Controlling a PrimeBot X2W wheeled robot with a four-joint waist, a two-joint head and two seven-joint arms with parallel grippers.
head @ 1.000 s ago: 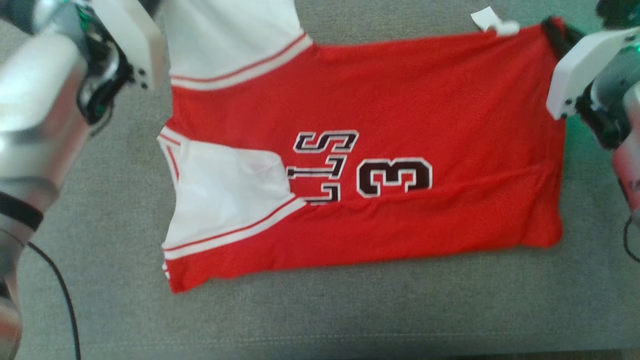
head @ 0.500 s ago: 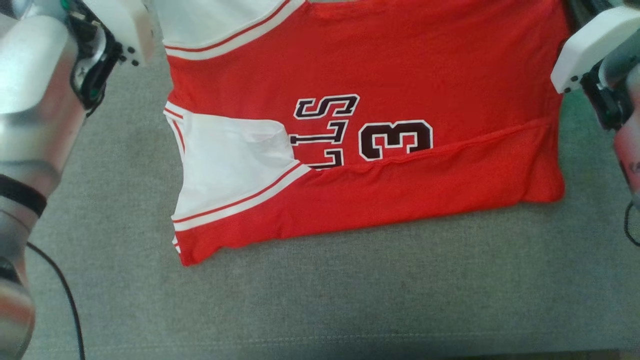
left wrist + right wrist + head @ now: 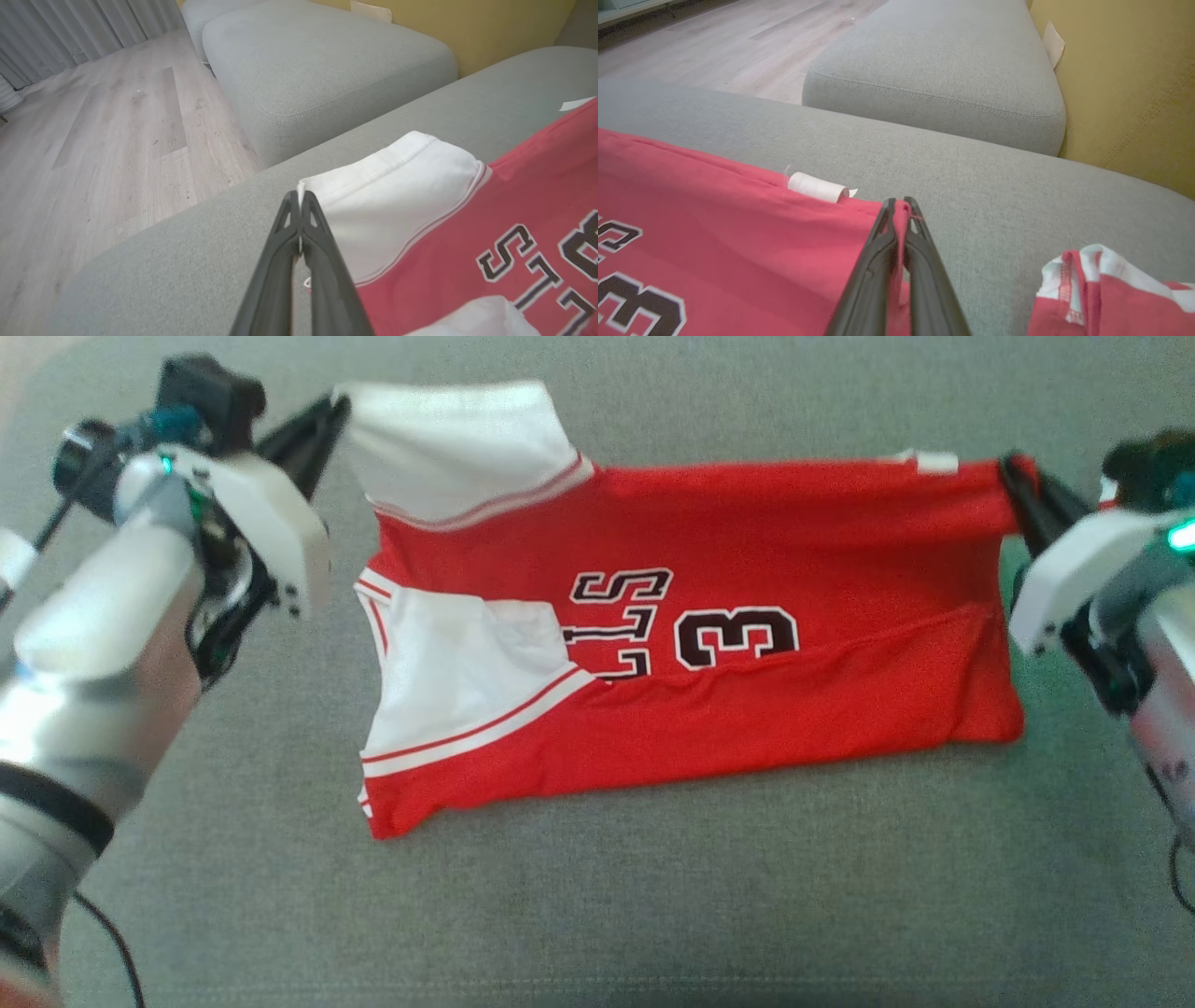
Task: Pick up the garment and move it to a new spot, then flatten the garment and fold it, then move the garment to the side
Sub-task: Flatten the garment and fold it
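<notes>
We find the work laid out on a long grey cushion (image 3: 597, 915). A second cushion (image 3: 327, 60) stands beyond it, and a wooden floor (image 3: 117, 116) beyond that.

The garment (image 3: 794, 541) lies across the middle of the grey cushion, lettering up. Its long axis runs from the left arm to the right arm. Its near edge rests on the cushion, with a soft ridge of cloth crossing just below the "3". Its far edge is drawn straight between the two arms and appears raised off the cushion. The far sleeve (image 3: 457, 439) stands up at the left end. The near sleeve (image 3: 457, 681) lies folded in over the chest.

The left tool (image 3: 338, 403) is closed tight on the hem corner of the far sleeve. The right tool (image 3: 1008, 467) is closed tight on the far right corner of the red body, just beside a white tag (image 3: 934, 462). A smaller red garment (image 3: 1111, 289) lies apart, to the right of that tool.

The whole body of the garment lies from both tools toward the robot. Each arm has one end of the long axis, and neither is nearer. We judge the fold to be in hand. The next move would carry both corners together across the short axis, and an uneven pull would skew the held edge.
</notes>
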